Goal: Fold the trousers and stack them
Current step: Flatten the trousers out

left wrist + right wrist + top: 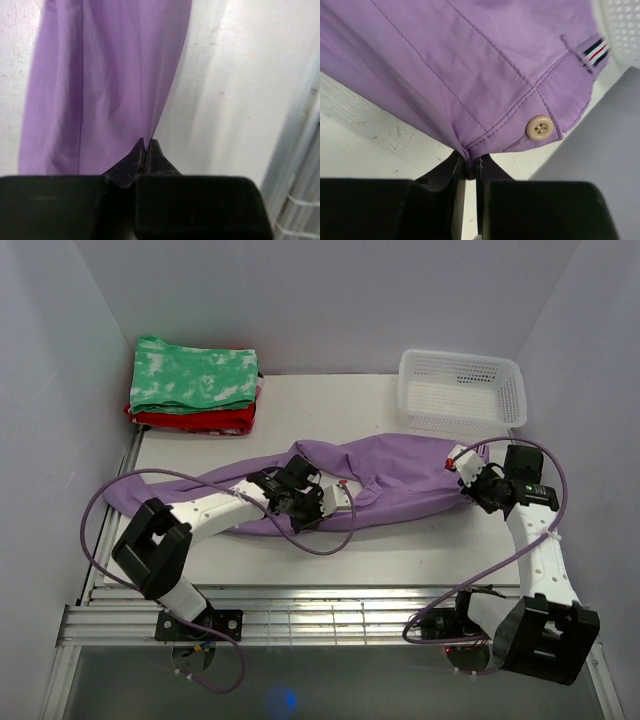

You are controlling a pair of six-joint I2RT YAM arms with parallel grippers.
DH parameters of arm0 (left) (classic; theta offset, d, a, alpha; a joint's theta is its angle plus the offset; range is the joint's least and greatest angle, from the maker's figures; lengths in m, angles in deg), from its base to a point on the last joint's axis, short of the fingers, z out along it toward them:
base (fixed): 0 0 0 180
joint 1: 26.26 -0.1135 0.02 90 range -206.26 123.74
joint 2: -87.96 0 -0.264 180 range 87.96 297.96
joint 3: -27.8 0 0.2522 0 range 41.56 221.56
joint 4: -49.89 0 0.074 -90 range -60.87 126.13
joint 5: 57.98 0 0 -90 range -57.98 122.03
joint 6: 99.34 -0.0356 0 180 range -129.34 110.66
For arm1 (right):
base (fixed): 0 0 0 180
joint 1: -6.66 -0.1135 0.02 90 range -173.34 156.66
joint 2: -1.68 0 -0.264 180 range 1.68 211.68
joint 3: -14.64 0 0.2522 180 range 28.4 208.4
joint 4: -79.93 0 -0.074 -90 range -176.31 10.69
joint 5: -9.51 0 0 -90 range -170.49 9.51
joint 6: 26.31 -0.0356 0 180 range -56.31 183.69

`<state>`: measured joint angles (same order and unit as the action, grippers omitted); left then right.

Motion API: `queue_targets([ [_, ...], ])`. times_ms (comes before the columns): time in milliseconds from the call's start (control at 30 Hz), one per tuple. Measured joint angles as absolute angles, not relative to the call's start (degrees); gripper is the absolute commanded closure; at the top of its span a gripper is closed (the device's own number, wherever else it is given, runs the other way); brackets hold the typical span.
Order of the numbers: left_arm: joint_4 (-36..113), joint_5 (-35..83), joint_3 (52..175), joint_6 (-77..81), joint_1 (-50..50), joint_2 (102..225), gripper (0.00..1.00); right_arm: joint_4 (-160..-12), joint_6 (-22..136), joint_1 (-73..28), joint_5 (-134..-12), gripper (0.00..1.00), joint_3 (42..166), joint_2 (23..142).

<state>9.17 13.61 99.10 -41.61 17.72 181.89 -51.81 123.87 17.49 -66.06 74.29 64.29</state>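
The lavender trousers (395,475) lie stretched across the middle of the white table, legs running to the left edge (150,490). My left gripper (322,502) is shut on a fold of the trousers' fabric (105,85) near their middle. My right gripper (462,472) is shut on the waistband edge (485,75) at the right end, next to a beige button (539,127) and a striped tag (596,51). Both pinch the cloth at their fingertips.
A green-and-white mottled folded garment (195,375) sits on a red folded garment (200,420) at the back left. A white mesh basket (462,390) stands at the back right. The table's metal front rail (300,615) runs along the near edge.
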Motion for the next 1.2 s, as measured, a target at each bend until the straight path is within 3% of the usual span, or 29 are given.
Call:
queue_targets([
  [200, -0.4, 7.6, 102.2, -41.9, 16.8, 168.8, 1.00, -41.3, 127.6, 17.5, -64.4, 0.92, 84.2, 61.9],
  [400, 0.1, 5.9, 111.2, -40.4, 9.5, 175.9, 0.98, -37.8, 125.0, 17.1, -63.0, 0.92, 98.6, 82.8],
  [500, 2.3, 7.7, 117.6, -38.9, 6.6, 187.9, 0.90, -37.8, 121.3, 16.2, -63.3, 0.77, 105.7, 97.1],
  [567, 3.4, 9.2, 120.9, -37.5, 5.4, 195.7, 0.80, -38.3, 118.2, 15.6, -64.2, 0.59, 108.0, 103.3],
  [633, 3.1, 10.5, 123.1, -35.8, 4.4, 201.9, 0.73, -38.6, 115.6, 15.3, -65.3, 0.39, 108.1, 105.5],
  [733, 2.9, 11.9, 126.0, -33.8, 3.4, 205.3, 0.62, -38.5, 113.3, 15.3, -67.3, 0.27, 108.1, 104.6],
  [800, 2.7, 12.6, 126.9, -32.7, 2.8, 205.3, 0.56, -38.4, 112.3, 15.7, -68.6, 0.28, 108.0, 101.8],
  [1000, 1.3, 13.2, 127.0, -30.9, 2.6, 205.3, 0.38, -33.4, 109.2, 21.7, -66.6, 0.42, 107.4, 88.5],
  [1200, 0.6, 13.0, 126.4, -29.3, 2.6, 204.2, 0.35, -29.8, 105.4, 22.8, -63.9, 0.41, 96.6, 85.1],
])
